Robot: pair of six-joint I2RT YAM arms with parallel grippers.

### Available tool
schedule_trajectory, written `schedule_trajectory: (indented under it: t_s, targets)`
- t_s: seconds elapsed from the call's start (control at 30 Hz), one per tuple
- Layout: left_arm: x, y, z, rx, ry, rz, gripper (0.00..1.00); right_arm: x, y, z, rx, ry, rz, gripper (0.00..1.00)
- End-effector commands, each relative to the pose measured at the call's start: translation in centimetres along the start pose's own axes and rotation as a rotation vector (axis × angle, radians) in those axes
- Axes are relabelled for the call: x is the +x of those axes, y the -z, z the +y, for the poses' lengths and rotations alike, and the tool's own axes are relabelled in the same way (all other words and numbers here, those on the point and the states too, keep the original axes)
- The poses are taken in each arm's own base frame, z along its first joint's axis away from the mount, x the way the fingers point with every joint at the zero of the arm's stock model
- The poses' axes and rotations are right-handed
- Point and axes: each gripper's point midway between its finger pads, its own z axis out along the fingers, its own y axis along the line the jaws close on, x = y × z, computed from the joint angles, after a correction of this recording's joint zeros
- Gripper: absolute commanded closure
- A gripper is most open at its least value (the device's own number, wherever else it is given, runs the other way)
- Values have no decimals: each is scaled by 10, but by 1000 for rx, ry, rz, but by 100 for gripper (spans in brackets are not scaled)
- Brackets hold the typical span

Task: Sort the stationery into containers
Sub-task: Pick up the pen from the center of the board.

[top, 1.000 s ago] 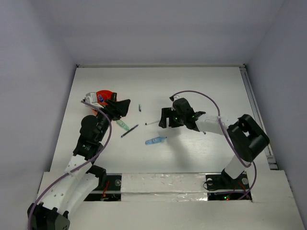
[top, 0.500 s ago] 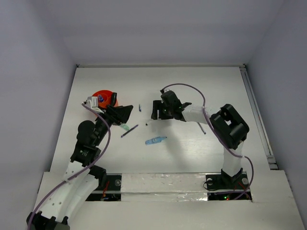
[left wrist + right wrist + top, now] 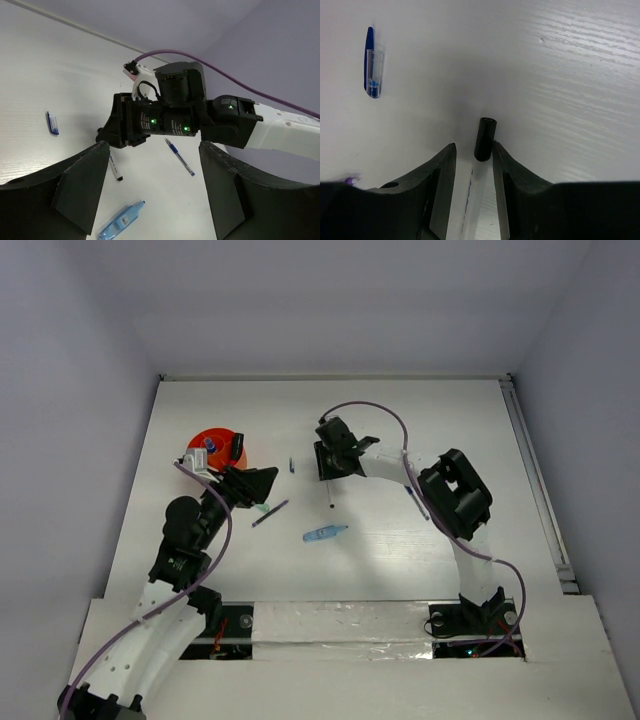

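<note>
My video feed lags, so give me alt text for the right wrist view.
The right gripper straddles a white pen with a black cap, jaws not yet closed on it. A small blue-clipped cap lies apart on the white table.

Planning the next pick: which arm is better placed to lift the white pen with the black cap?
Right: the right pincer straddles the white pen; the left pincer hangs open near the orange cup.

white table [image 3: 480,440], small things scattered
orange cup [image 3: 212,440] at far left; blue marker [image 3: 325,534], purple pen [image 3: 270,513], blue pen cap [image 3: 291,465], white pen [image 3: 329,496], blue pen [image 3: 179,158] lying apart.
</note>
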Motion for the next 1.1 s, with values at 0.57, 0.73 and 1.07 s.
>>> schedule_trajectory:
  t_s: [0.57, 0.73, 1.07]
  targets:
    - [28, -7, -2, 52, 36, 123, 35, -29, 35, 14, -39, 131, -123, 100]
    - [40, -9, -17, 148, 53, 185, 48, -64, 99, 50, -261, 128, -309, 100]
    - [72, -17, -26, 236, 117, 298, 62, -73, 192, 95, -619, 100, -451, 100]
